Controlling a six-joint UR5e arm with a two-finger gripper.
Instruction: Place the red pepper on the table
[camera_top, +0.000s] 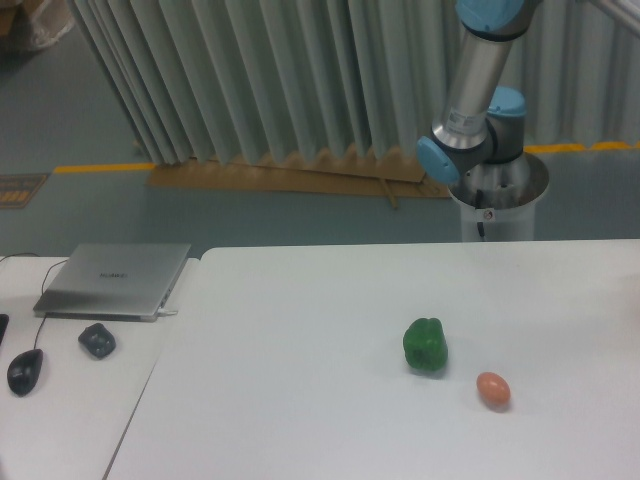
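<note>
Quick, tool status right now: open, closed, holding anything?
Tool: not in view; only the arm's lower joints show behind the table, so its state is unknown.

The arm (470, 90) rises from its round base (497, 190) behind the table, silver link leaning right, leaving the top edge; its gripper is out of view

On the counter (300, 400), only two obstacles are seen: a green pepper (425, 346) right of centre and, just beside it to the near right, a small orange-brown egg-shaped thing (493, 390). Bare surface is left over the left half, the far strip and the near edge.
</note>
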